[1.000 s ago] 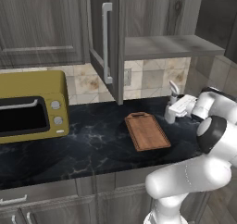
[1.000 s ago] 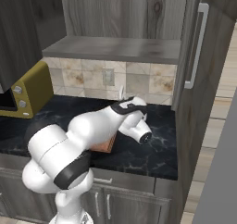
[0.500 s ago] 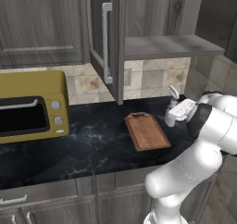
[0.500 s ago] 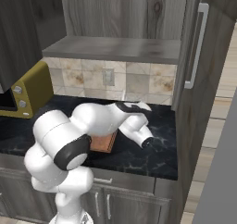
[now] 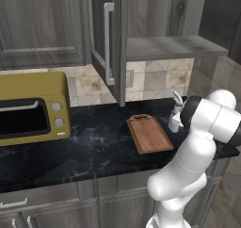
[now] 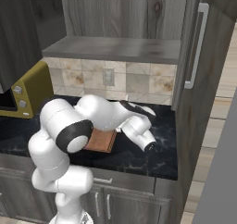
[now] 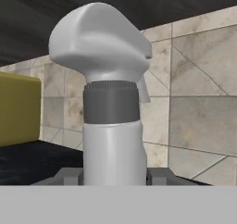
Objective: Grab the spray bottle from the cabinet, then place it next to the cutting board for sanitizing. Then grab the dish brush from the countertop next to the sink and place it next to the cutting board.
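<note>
Cabinet [image 5: 160, 15] door [image 5: 106, 43] stands open; the grey shelf [image 5: 169, 47] inside looks bare from both base views. Oven [image 5: 30, 107] sits at far left of countertop [image 5: 89, 142], door shut, dark window, can't see what's in it.

Spray bottle [image 7: 111, 107] is in my pincer [image 7: 113, 176]: hand view has the white body rising upright betw. my two fingers [image 7: 69, 176], which press its sides low down, dark collar and trigger head above. So pincer narrow, clamped on bottle. Tile wall behind it, yellow oven at left edge of hand view.

Left base view: bottle [image 5: 175, 114] upright just beside right edge of cutting board [image 5: 148, 133], low over the black top; can't tell if its base touches. My forearm hides part of it. Right base view: board [image 6: 99, 140] partly under my arm, bottle hidden.

Vs. 0.5 s ago: my arm has risen at the elbow and swung in, elbow nearer the camera in left base view; wrist sits lower toward the countertop in right base view. Bottle seems lower and a bit closer to board. Board, oven, cabinet door unchanged.
</note>
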Robot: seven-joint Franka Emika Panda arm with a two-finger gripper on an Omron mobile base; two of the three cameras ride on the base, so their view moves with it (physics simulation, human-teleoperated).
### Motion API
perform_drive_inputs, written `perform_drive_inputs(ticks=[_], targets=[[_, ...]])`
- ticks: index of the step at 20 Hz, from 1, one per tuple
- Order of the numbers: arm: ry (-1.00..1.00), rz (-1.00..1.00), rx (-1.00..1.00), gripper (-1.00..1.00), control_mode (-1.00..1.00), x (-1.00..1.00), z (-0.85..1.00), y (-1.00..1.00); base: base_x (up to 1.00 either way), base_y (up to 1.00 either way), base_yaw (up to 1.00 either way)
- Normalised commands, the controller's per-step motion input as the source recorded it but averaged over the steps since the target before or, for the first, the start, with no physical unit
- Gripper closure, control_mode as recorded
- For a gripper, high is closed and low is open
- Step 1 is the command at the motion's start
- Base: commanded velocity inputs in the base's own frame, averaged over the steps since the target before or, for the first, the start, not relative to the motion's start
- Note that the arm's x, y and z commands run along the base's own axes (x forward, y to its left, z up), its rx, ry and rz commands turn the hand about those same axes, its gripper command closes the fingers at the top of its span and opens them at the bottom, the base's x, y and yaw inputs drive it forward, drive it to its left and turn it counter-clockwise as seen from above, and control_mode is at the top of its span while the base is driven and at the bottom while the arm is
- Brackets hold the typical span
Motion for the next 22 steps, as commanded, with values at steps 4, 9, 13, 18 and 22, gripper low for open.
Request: perform_drive_inputs(ticks=[4, 9, 13, 18, 22], targets=[[0.00, 0.00, 0.00, 1.00, -1.00, 0.05, -0.28, 0.00, 0.00, 0.00, 0.00], [0.00, 0.00, 0.00, 1.00, -1.00, 0.05, -0.26, -0.03, 0.00, 0.00, 0.00], [0.00, 0.00, 0.00, -1.00, -1.00, 0.00, -0.28, 0.00, 0.00, 0.00, 0.00], [0.00, 0.00, 0.00, -1.00, -1.00, -0.01, -0.05, 0.00, 0.00, 0.00, 0.00], [0.00, 0.00, 0.00, -1.00, -1.00, 0.00, 0.00, 0.00, 0.00, 0.00, 0.00]])
